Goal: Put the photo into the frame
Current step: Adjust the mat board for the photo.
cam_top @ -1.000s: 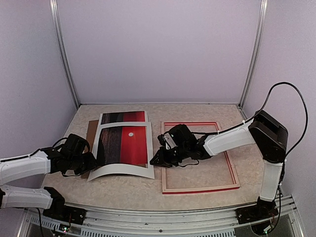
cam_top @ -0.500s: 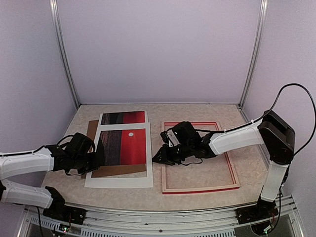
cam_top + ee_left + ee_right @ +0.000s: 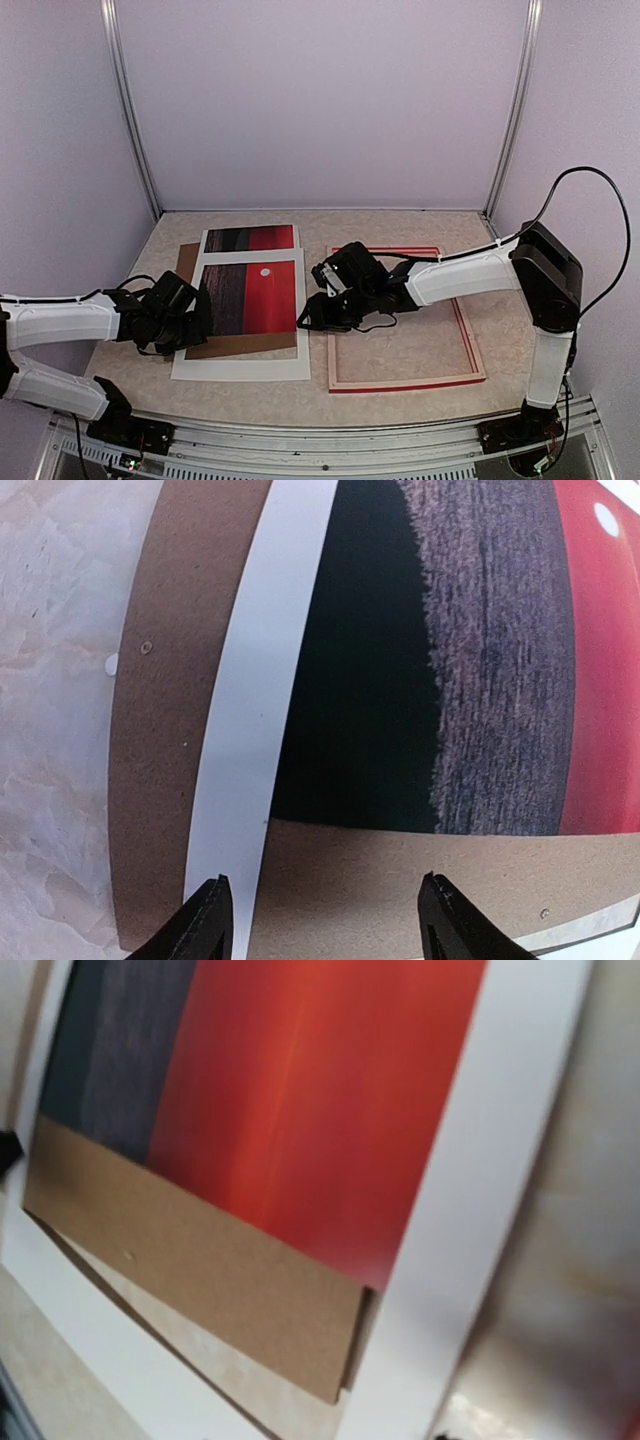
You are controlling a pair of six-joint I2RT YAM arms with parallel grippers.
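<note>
1. Photo [image 3: 250, 297] lies flat on the left side of the table [image 3: 400, 225]; dark half to the left, red half with the white dot to the right; not in the frame.
2. White mat [image 3: 240, 368] lies over the photo; the print shows through its opening; a strip of the same dark-and-red pattern shows beyond the mat's far edge.
3. Brown backing board [image 3: 240, 345] sits under both; a band of it is bare in the opening below the photo's near edge, and more sticks out past the mat's left edge.
4. Frame [image 3: 405, 384] lies flat on the right, just beside the mat, apart from the photo; bare table inside its rails.
5. Left gripper [image 3: 190, 320] low at the mat's left edge; wrist view shows its fingertips [image 3: 208, 925] spread apart over mat and board, nothing between them; claw open.
6. Right gripper [image 3: 308, 320] low at the mat's right edge, between mat and the frame's left rail; claw partly open.
</note>
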